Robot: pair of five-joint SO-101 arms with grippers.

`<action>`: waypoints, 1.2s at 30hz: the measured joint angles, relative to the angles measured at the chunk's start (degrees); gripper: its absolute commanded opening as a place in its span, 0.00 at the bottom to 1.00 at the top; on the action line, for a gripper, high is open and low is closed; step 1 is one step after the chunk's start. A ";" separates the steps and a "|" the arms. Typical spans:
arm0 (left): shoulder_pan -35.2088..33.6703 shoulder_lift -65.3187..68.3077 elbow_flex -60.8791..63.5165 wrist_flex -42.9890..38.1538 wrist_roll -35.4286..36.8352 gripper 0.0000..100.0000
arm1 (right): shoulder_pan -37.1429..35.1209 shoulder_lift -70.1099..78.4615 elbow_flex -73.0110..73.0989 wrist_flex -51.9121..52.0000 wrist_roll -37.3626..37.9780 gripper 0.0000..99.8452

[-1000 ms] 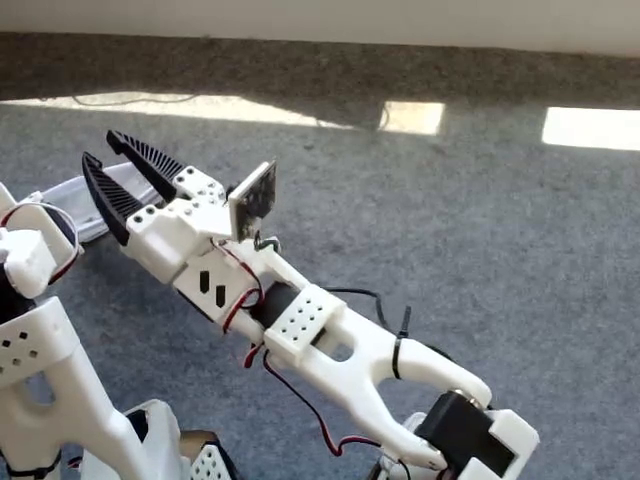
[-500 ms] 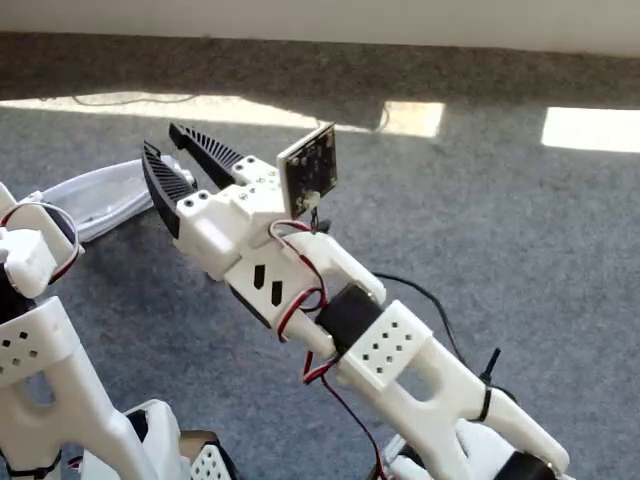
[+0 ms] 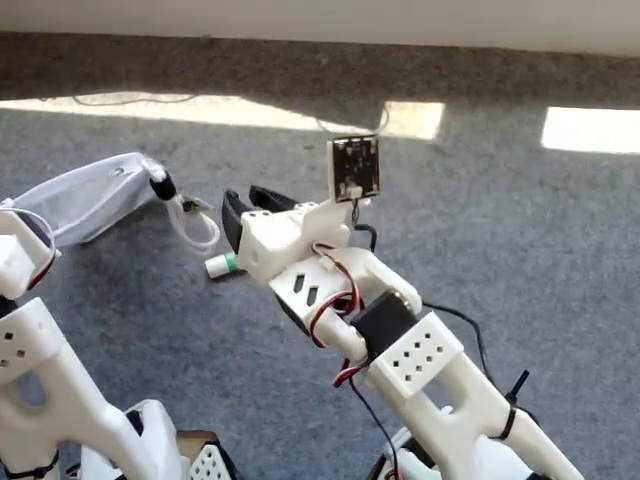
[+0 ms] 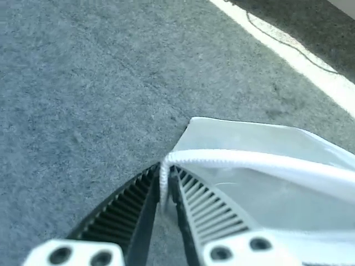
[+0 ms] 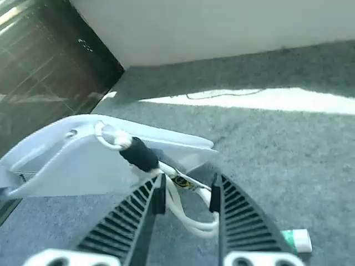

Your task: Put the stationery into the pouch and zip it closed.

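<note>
Gray carpet [image 3: 520, 260] is covering the floor, and a pale wall [image 3: 400, 18] is running along its far edge, with bright sun patches lying on the carpet below it.

We are counting two arms, one pouch, one pen, one cord and one pull. The left arm [image 3: 40, 370] is standing at the near left side and the right arm [image 3: 410, 350] is stretching over the middle of the carpet.

The left gripper [image 4: 165, 183] is pressing its jaws together on the white zipper edge of the pouch [image 4: 266, 188], and it is pinching that edge between the ribbed pads. In the high view the pouch is being held up at the left, with one end hidden behind the left arm.

The right gripper [image 5: 187, 182] is keeping its jaws spread. The white cord [image 5: 191, 224] is hanging as a loop beyond their tips, and we cannot tell if it is touching either one. The black pull [image 5: 138, 155] is sitting at the corner of the pouch, where the cord is starting.

The pen [image 3: 222, 265] is lying on the carpet outside the pouch, just beside the right gripper. We are seeing only its white end with a green band; the gripper is hiding the other part. What is lying inside the pouch is hard to make out.
</note>
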 measured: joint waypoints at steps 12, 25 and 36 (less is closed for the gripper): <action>-5.54 0.70 0.00 -0.09 0.00 0.01 | 0.00 21.80 -6.68 10.73 -11.43 0.13; -5.54 0.70 0.00 -0.09 0.00 0.01 | 0.18 47.38 -25.93 16.79 -22.33 0.13; -5.54 0.70 0.00 -0.09 0.00 0.01 | 3.43 57.32 -38.24 25.14 -28.48 0.13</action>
